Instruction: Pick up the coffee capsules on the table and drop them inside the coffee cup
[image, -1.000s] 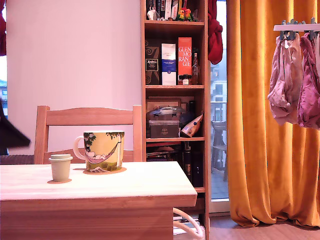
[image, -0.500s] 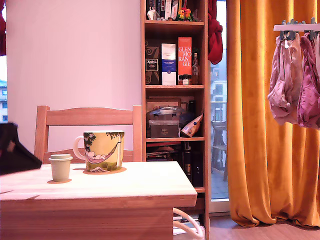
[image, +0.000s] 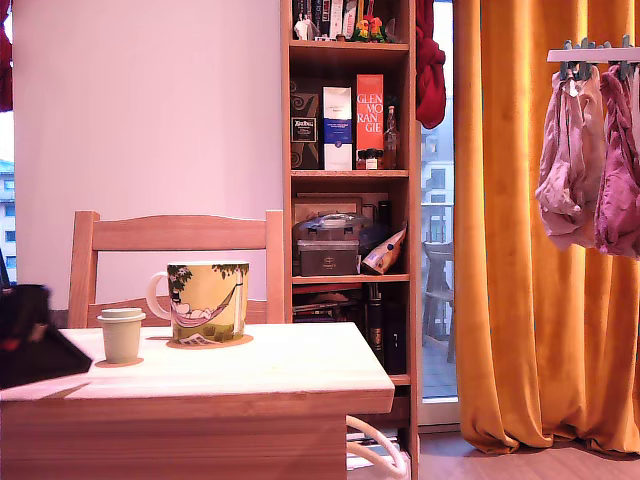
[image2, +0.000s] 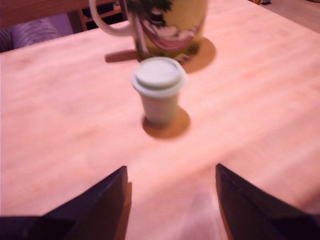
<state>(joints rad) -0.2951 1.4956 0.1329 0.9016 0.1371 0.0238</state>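
Gripper (image2: 171, 172): jaws spread wide, nothing between them, above bare table (image2: 260, 90). Only the wrist view shows this gap; the exterior view gives just a dark mass (image: 35, 340) at its left edge. Coffee capsule (image2: 159, 90) upright on the table ahead of the fingertips, clear of them. Coffee cup (image2: 167, 25) stands just beyond the capsule. Exterior view shows the chair (image: 170, 235) behind, bookshelf (image: 345, 175) and orange curtain (image: 520, 230).

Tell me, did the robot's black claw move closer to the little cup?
Yes. In the exterior view the gripper has come further in from the left edge and sunk lower, nearer the coffee capsule, which has stayed beside the coffee cup.
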